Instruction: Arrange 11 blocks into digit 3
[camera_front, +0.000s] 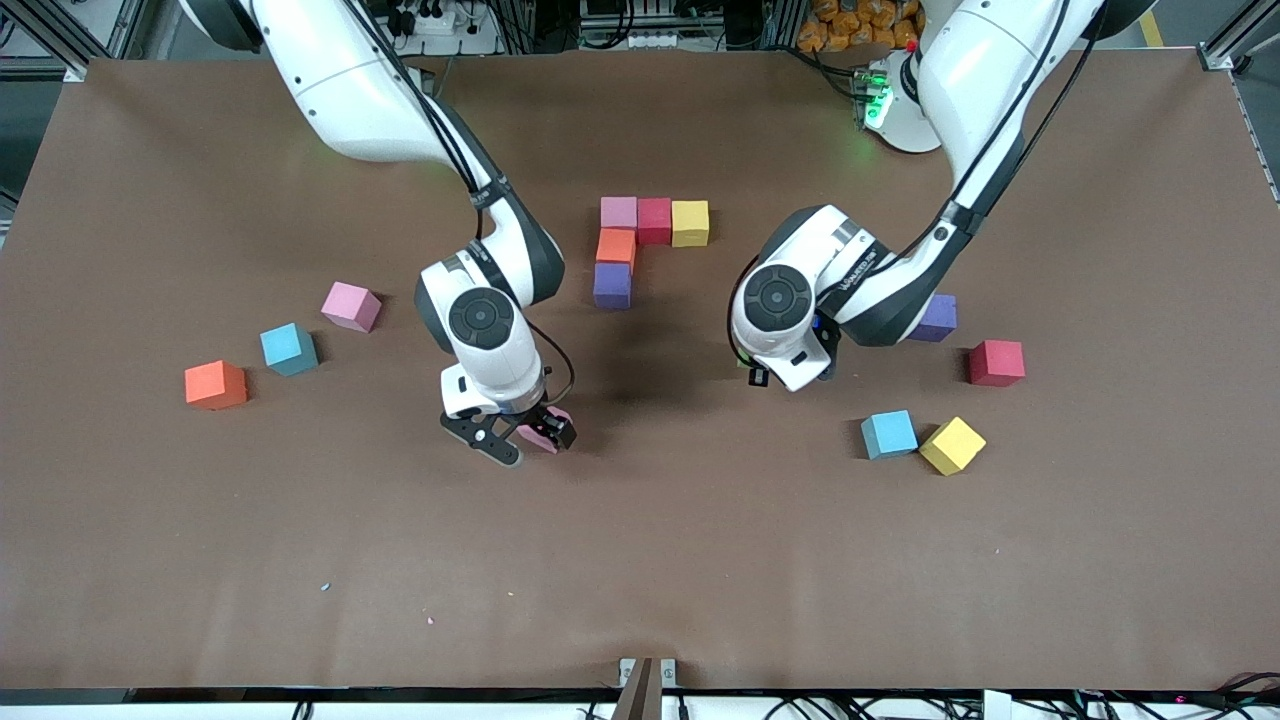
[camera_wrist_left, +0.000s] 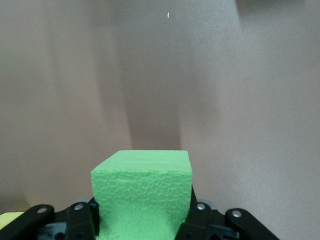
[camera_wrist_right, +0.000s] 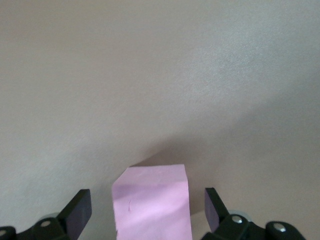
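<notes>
Right gripper (camera_front: 527, 440) low over the table (camera_front: 640, 560), fingers (camera_wrist_right: 79, 210) spread wide, pink block (camera_wrist_right: 152, 205) standing between them, untouched on either side. Five-block cluster (camera_front: 640, 245) well apart, up-table between both grippers. Left gripper (camera_wrist_left: 145, 225) over the table, clamped narrow on green block (camera_wrist_left: 142, 192), purple block (camera_front: 938, 318) near its arm.
</notes>
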